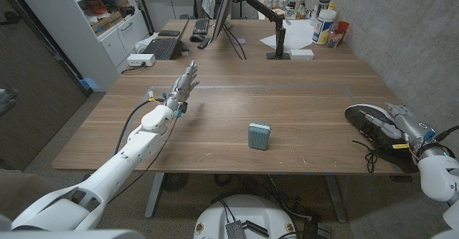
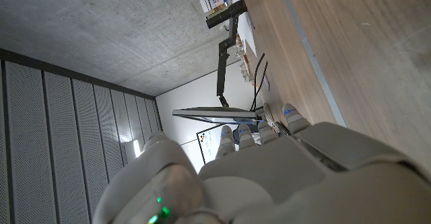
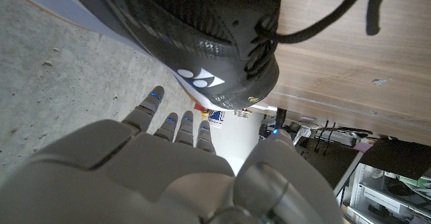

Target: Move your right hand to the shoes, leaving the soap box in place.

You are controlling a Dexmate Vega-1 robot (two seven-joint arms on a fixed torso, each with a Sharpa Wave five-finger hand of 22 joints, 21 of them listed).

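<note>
Now right hand [image 1: 396, 123] fingers apart over black shoe [image 1: 367, 126], grasping nothing, soap box [image 1: 259, 135] apart.

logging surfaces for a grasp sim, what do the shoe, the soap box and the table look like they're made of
Shoe: looks like black woven mesh with matte synthetic panels, a white sole edge and cord laces.
Soap box: pale teal, ribbed sides, dull finish; probably plastic, though card is possible.
Table: brown wood grain in long planks, low sheen; solid wood or laminate, can't tell.

Soap box [image 1: 259, 136] mid-table; room btw it & shoes [image 1: 373, 130], prob.
</note>
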